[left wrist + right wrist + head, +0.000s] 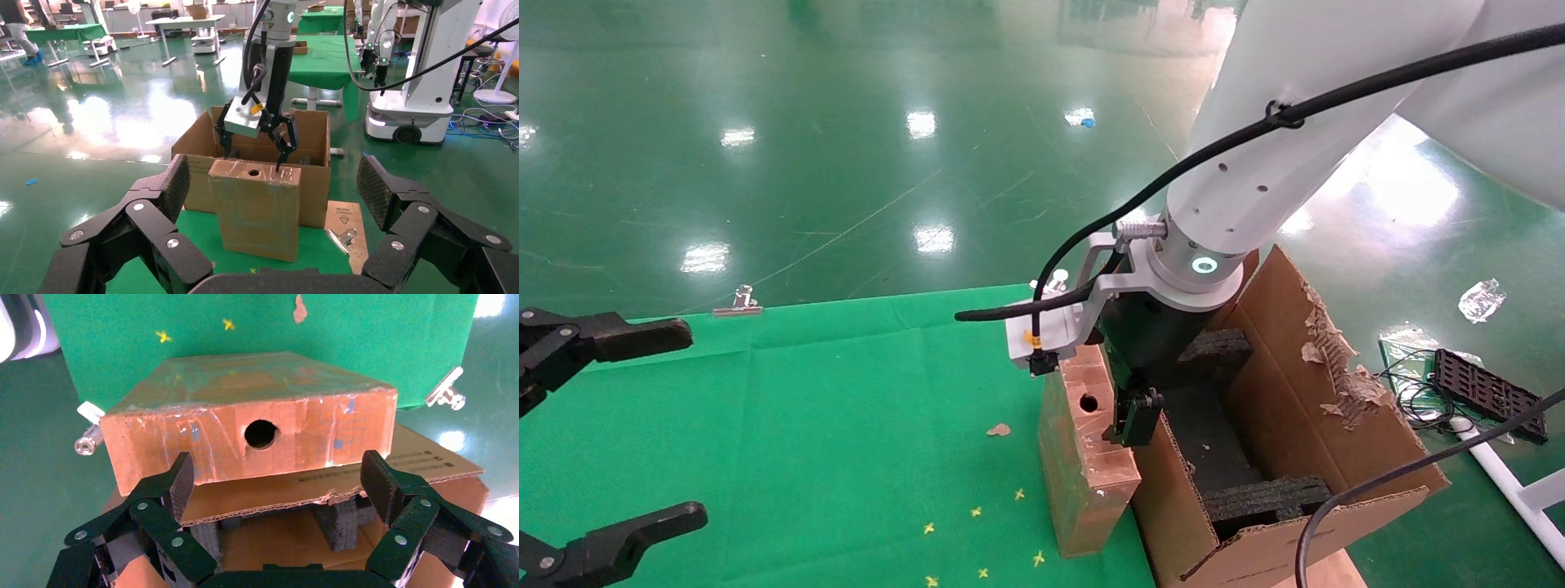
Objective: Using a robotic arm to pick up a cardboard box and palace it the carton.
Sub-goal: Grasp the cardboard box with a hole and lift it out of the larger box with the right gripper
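Robot lab hall: glossy green floor (pixel 122 110), green-draped tables (pixel 324 58), other wheeled robots (pixel 416 92).

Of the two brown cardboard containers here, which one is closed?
The small narrow cardboard box, standing on the green cloth with a round hole in its top. The bigger carton beside it is open, foam inside.

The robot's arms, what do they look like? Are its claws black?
Yes. The right arm is a fat white tube with a black cable along it, a glowing ring and a grey camera block. Each pincer, right pincer and left pincer, has two black jointed fingers with silver rivets.
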Robot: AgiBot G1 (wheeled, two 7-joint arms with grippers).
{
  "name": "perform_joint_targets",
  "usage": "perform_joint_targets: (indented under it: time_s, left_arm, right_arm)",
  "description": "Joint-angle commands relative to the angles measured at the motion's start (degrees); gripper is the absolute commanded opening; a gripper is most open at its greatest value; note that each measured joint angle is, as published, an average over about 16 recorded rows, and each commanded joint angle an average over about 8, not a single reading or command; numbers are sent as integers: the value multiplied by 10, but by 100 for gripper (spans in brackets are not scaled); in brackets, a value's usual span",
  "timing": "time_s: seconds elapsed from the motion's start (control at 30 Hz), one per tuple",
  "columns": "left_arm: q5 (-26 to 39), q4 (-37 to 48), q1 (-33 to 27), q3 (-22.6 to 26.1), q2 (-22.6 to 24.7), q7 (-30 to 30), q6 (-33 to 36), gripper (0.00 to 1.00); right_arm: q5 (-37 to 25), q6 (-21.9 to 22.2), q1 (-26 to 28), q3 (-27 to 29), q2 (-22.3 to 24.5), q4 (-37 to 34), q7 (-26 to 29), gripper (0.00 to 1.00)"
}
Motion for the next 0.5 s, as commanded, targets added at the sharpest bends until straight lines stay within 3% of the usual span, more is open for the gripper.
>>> perform_joint_targets:
  time_s: [0.03, 0.23, 0.5]
  left_arm:
    - [0, 0, 0, 0, 0, 0, 0, 100]
    - [0, 0, 0, 0, 0, 0, 0, 100]
    - [0, 0, 0, 1, 0, 0, 0, 100]
  right_arm:
    - [2, 3, 2, -9, -2, 0, 4, 100]
    - [12, 7, 16, -14, 10, -10, 52, 100]
    - [69, -17, 29, -27, 8, -108, 219, 100]
